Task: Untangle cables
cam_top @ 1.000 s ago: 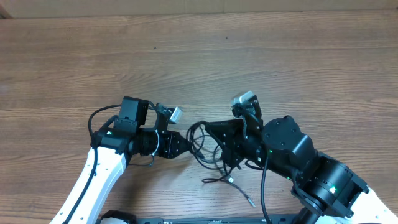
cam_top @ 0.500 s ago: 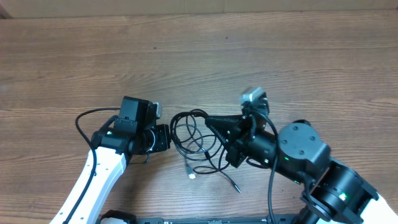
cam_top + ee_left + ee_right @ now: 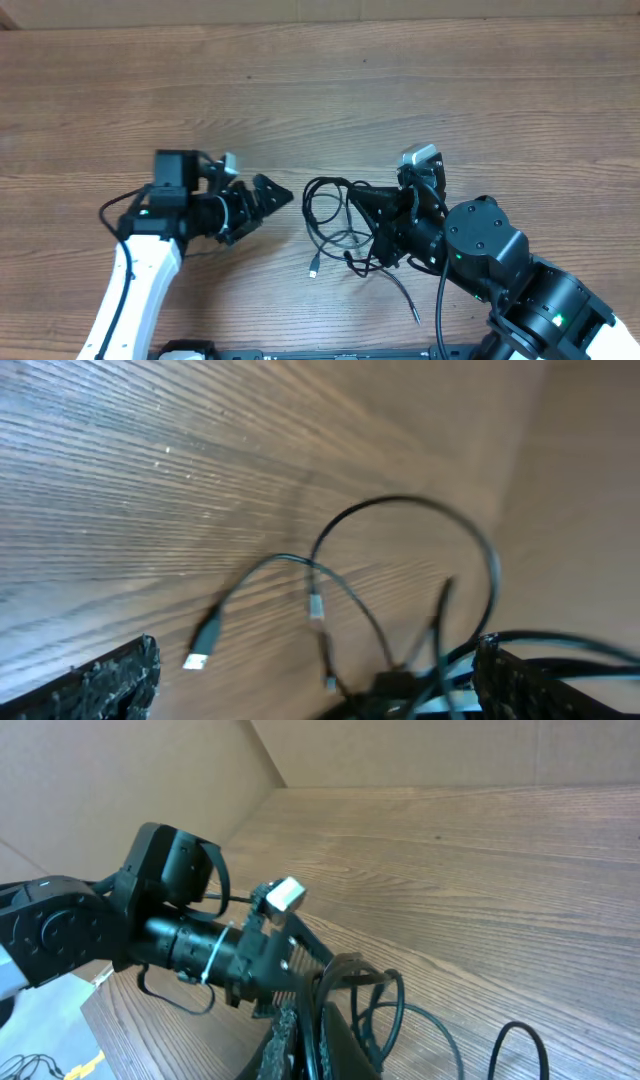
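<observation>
The cables (image 3: 330, 215) hang from my right gripper as a tangle of thin black loops above the wood between the two arms. A silver-tipped plug (image 3: 313, 270) trails toward the front, and another end (image 3: 415, 318) reaches toward the near right. My right gripper (image 3: 362, 200) is shut on a strand at the tangle's right side; the right wrist view shows the cord (image 3: 372, 995) pinched in that gripper (image 3: 318, 1035). My left gripper (image 3: 262, 205) is open, a short way left of the tangle and not touching it. In the left wrist view, loops (image 3: 400, 510) and a plug (image 3: 197, 658) lie ahead of the open left gripper (image 3: 315, 695).
The wooden table (image 3: 320, 90) stretches back behind both arms. A thicker black wire (image 3: 115, 210) loops beside the left arm. A cardboard wall (image 3: 120, 780) stands beyond the table's left side in the right wrist view.
The left gripper has opened, let go of the cables and drawn back to the left. The right gripper has shifted slightly right, and the tangle still hangs from it above the table.
</observation>
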{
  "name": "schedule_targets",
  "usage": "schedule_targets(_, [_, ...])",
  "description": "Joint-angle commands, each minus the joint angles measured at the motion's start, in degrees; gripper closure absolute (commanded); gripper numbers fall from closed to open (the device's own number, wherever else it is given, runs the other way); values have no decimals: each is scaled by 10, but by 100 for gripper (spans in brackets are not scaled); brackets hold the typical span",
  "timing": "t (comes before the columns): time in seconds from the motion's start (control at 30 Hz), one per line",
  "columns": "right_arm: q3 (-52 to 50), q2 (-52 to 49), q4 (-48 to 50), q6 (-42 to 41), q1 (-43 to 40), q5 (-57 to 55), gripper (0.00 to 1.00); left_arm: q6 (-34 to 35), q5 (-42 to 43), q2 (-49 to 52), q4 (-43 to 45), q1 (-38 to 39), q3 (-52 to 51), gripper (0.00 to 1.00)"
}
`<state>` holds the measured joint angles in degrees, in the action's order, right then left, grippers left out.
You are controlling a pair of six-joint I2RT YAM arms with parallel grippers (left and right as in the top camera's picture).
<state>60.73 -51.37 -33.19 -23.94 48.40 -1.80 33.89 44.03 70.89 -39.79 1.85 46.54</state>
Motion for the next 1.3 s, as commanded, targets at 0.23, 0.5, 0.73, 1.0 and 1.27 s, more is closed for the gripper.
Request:
schedule_targets(0.23, [13, -11, 10, -16, -2, -2, 96, 37, 72, 0, -4, 46, 3, 0])
schedule_targets(0.5, [13, -11, 21, -16, -2, 3, 96, 79, -42, 0, -3, 124, 3, 18])
schedule_targets(0.73, [13, -11, 31, -16, -2, 10, 96, 94, -157, 0, 9, 190, 3, 57])
schedule_targets(1.0, [13, -7, 54, -17, -2, -114, 96, 94, -340, 0, -90, 226, 3, 88])
schedule_targets(1.27, [13, -7, 4, -135, -2, -351, 96, 94, -432, 0, -138, 225, 3, 92])
